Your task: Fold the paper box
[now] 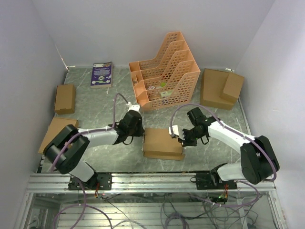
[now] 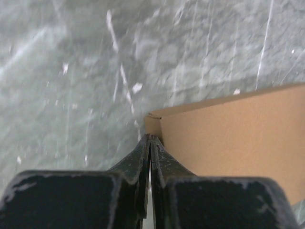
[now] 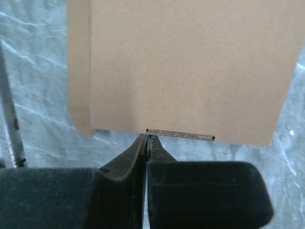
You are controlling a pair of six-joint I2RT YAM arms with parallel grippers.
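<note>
The left gripper (image 2: pixel 150 139), fingers pressed together, touches the paper box (image 1: pixel 163 142) at its far left corner. The right gripper (image 3: pixel 148 138), likewise clenched, meets its right edge.

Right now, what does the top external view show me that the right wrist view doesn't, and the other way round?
Top external only: both arms, the left hand at the left edge of the paper box, the orange file rack, a book and other cardboard boxes around the table. Right wrist only: close up, the right hand with its shut fingers tipped against a narrow slit in the box's near edge, and a rounded flap on its left. Both: the paper box, the right hand, the grey table.
</note>
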